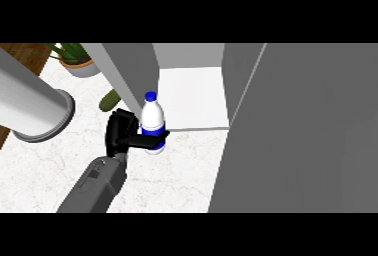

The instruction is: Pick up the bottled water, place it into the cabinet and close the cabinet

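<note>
A grey forearm (94, 185) rises from the near edge of the white marbled tabletop (170, 180) and ends in the one black robot hand (124, 134) in view, its fingers curled round the lower body of the bottled water (152, 116). By its place at the view's left it reads as the left one, though that is not certain. The bottle stands close to upright, blue cap on top, white above a blue band; any lettering on the label is too small to read. It is held in front of the cabinet's open front, just at the near edge of the white cabinet shelf (193, 95), and whether its base touches anything cannot be told. Just left of the bottle, the cabinet's grey side wall (125, 70) stands edge-on, touching or nearly touching the hand. To the right, a broad grey panel (303, 135) blocks that whole side. Toward the left edge a large grey cylinder (33, 107) lies tilted, with a green vegetable (109, 100) peeking out beside the side wall. At the far left corner sits a potted plant (74, 57).
</note>
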`<move>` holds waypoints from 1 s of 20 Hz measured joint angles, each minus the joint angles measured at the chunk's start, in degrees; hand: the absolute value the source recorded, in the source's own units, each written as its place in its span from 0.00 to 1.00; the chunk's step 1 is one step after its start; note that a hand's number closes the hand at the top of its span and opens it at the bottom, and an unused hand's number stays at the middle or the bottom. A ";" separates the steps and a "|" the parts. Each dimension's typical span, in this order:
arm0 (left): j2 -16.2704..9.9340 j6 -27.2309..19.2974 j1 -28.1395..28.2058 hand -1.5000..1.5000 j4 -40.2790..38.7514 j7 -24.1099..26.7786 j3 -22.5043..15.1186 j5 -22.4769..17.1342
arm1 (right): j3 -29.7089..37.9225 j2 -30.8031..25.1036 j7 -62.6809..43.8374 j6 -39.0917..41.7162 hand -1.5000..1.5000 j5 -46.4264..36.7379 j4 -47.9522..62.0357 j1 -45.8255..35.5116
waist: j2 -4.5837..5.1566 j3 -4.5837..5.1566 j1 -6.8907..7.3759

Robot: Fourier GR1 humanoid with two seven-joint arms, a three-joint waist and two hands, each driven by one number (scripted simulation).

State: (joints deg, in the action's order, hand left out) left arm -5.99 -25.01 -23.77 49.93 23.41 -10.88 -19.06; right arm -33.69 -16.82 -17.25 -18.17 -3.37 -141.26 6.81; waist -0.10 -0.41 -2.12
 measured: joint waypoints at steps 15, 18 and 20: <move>-0.28 -11.39 -0.85 1.00 -1.64 2.14 -0.71 4.94 | 0.82 -1.83 3.32 1.88 0.00 2.02 -0.61 2.05 | -0.12 -0.21 -1.39; -1.04 -12.42 -1.13 0.00 -2.28 2.94 -1.26 6.19 | 0.74 -2.12 4.21 2.36 0.00 2.28 -0.51 2.74 | -0.07 -0.26 -1.82; -1.37 -13.01 -1.28 0.00 -2.53 2.72 -1.97 7.00 | 0.76 -2.12 4.59 2.65 0.00 2.50 -0.41 2.73 | -0.05 -0.33 -1.96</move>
State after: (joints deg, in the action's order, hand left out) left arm -7.36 -38.03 -25.04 47.40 26.13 -12.85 -12.06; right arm -32.93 -18.95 -12.67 -15.52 -0.87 -141.67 9.53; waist -0.15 -0.74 -4.07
